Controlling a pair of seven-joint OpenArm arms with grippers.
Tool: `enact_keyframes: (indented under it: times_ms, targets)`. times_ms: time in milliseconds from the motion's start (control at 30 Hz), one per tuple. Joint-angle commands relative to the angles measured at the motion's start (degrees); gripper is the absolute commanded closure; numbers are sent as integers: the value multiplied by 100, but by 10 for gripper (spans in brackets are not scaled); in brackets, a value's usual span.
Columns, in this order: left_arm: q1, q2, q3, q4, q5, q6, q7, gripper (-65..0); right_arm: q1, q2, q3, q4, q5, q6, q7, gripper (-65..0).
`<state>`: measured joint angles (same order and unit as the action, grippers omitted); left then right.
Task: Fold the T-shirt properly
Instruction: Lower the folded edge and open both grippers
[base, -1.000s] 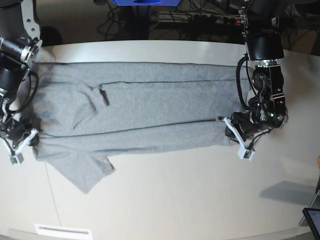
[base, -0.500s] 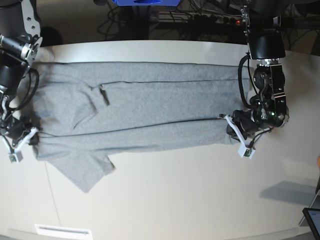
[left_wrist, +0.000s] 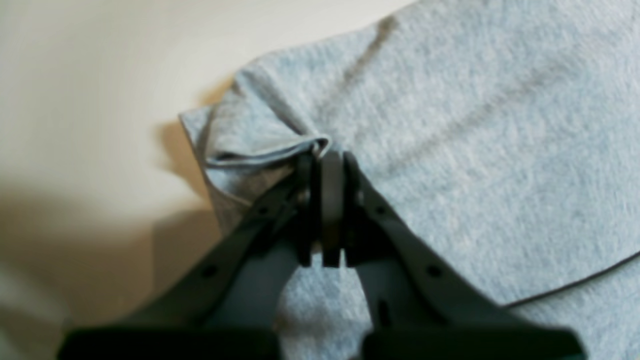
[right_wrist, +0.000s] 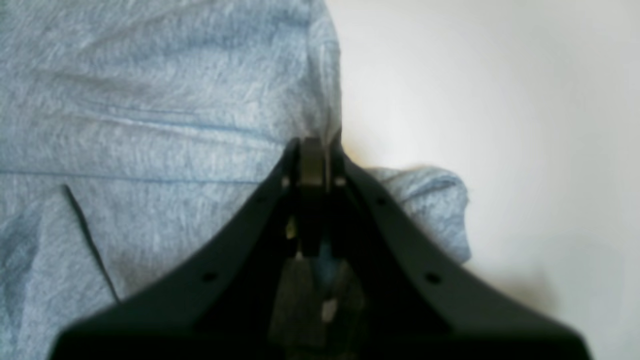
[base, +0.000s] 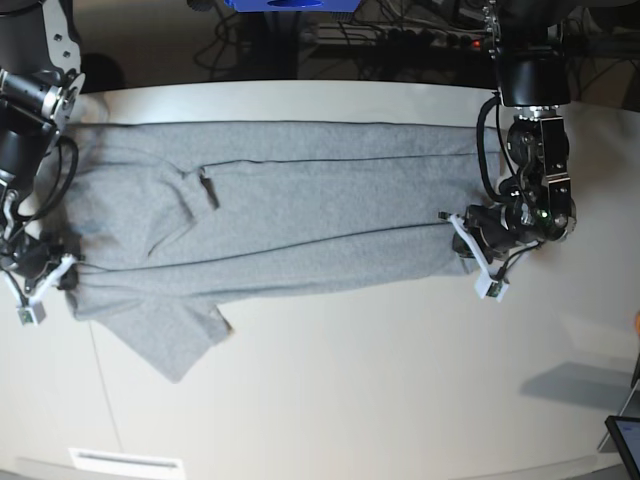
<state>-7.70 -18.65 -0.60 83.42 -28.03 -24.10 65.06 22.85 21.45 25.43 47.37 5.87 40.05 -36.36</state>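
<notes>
The heather-grey T-shirt (base: 300, 200) lies lengthwise across the white table (base: 350, 400), partly folded, with a sleeve (base: 175, 345) sticking out toward the near edge at the left. My left gripper (base: 463, 246) is at the shirt's right end. In the left wrist view, the left gripper (left_wrist: 325, 155) is shut on a bunched fold of the T-shirt (left_wrist: 475, 125) at its corner. My right gripper (base: 67, 273) is at the shirt's left end. In the right wrist view, the right gripper (right_wrist: 314, 145) is shut on the edge of the T-shirt (right_wrist: 150, 100). No print shows.
Cables and a power strip (base: 420, 38) lie behind the table's far edge, next to a blue object (base: 290, 5). A dark screen corner (base: 625, 440) shows at the near right. A white label (base: 125, 462) sits at the near left edge.
My left gripper has moved a little toward the far side, taking the shirt's near right corner with it. The right gripper has stayed where it was.
</notes>
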Motion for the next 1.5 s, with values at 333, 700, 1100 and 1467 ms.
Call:
enact_keyframes:
  times_ms: [333, 700, 1100, 1467]
  targets:
    - [-104, -135, -76, 384, 21, -3, 145, -217, 40, 83, 11, 23, -169, -5, -237, -218]
    - [-60, -345, -111, 744, 135, 14, 162, -346, -57, 136, 398, 463, -178, -5, -377, -396]
    - [-113, -249, -735, 1632, 531, 14, 584, -346, -259, 118, 617, 2801, -178, -5, -1652, -414]
    - [661, -55, -1694, 2766, 531, 14, 681, -343, 524, -136, -1044, 2194, -143, -5, -940, -415]
